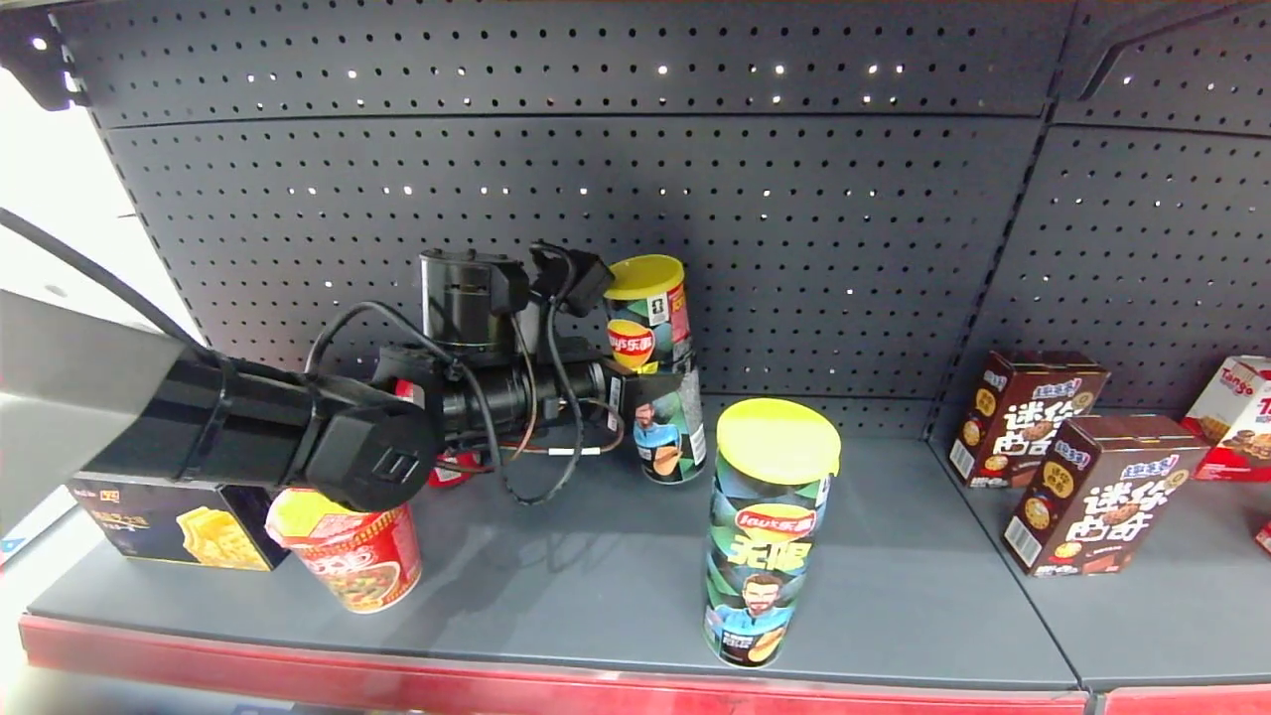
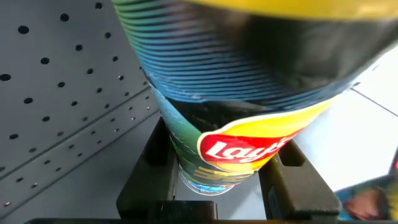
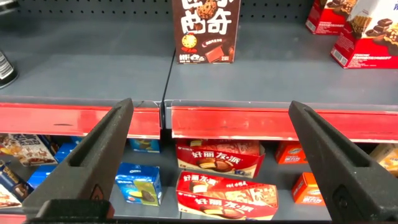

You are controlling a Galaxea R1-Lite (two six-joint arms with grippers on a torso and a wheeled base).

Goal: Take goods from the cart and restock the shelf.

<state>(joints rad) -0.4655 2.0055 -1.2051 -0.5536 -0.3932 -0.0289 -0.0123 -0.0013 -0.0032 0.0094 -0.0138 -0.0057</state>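
Grasping an upright chip can [image 1: 650, 333] at mid-height, the left end effector [image 1: 653, 395] is held level above the shelf [image 1: 556, 581], pegboard [image 1: 794, 248] just behind it. The right end effector [image 3: 211, 155] is held released, facing the shelf's red edge [image 3: 224, 121].

Black left arm [image 1: 248, 432] — looped cables [image 1: 521, 397], blocky black end effector [image 2: 219, 186].

Back panel [image 1: 794, 248]: perforated sheet metal, painted matt dark grey.
Shelf board [image 1: 596, 586]: smooth metal, finished matt grey; its front strip [image 1: 496, 680] was glossy red plastic.
Rear can [image 1: 660, 367] and front can [image 1: 765, 556]: glossy printed wraps; smooth yellow plastic lids.
Noodle cup [image 1: 362, 561]: shiny printed film.
Brown boxes [image 1: 1092, 497]: printed cardboard, faintly sheened.
Fingers [image 2: 149, 180] of the left gripper [image 2: 221, 140]: were matt black plastic.
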